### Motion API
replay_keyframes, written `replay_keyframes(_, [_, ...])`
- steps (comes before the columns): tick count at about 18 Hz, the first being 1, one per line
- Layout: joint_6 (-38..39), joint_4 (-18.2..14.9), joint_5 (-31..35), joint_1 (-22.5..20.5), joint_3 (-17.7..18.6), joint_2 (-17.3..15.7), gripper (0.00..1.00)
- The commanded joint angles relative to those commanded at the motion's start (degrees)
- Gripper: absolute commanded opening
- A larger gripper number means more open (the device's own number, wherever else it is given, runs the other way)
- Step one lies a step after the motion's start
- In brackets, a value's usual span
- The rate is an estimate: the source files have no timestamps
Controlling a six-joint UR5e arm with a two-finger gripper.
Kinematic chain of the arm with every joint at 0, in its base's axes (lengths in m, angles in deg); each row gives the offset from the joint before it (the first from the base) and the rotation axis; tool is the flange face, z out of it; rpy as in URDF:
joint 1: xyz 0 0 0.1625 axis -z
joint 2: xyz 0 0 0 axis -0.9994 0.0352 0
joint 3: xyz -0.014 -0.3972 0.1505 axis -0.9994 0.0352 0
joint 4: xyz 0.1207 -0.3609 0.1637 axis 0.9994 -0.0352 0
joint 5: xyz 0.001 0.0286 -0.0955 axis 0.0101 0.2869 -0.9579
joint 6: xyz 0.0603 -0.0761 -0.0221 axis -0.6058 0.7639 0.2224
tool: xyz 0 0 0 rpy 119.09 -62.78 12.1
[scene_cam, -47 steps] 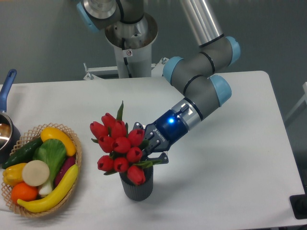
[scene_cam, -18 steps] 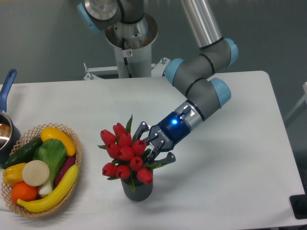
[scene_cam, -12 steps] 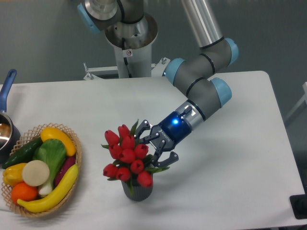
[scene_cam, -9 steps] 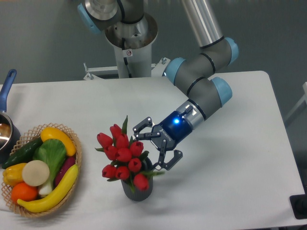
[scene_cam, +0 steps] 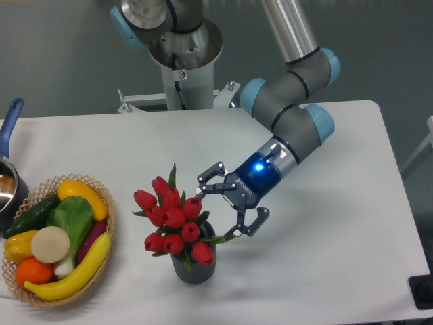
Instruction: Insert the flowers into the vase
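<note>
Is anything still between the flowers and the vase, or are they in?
Nothing visible blocks them: the flowers already stand in the vase. The gripper is open beside the bunch, to its right in the picture.

A white desk (scene_cam: 325,257) with rounded corners carries everything. At its near middle stands the vase (scene_cam: 193,266), dark grey and ribbed, upright on the surface. On the near left sits a wicker basket (scene_cam: 106,233), its left edge cut off by the picture's border. Just beyond the basket, at the left edge, rests a dark pot (scene_cam: 8,189) with a blue handle pointing toward the far side. At the far edge, in the middle, the robot's round base (scene_cam: 183,68) rises behind the desk.
</note>
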Motion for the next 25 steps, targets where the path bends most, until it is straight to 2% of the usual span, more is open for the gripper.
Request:
replay_keyframes(9, [-0.1, 0.0, -0.1, -4.0, 2.4, -1.2, 1.0])
replay_keyframes(15, [0.0, -0.1, 1.8, -8.4, 4.4, -4.5, 1.0])
replay_keyframes(19, [0.0, -0.2, 15.7, -11.9, 2.4, -6.2, 1.0])
replay_keyframes(22, [0.3, -0.2, 25.2, -11.3, 1.4, -7.6, 1.0])
replay_keyframes(25, [0.3, -0.4, 38.0, -10.3, -0.2, -8.3, 1.0])
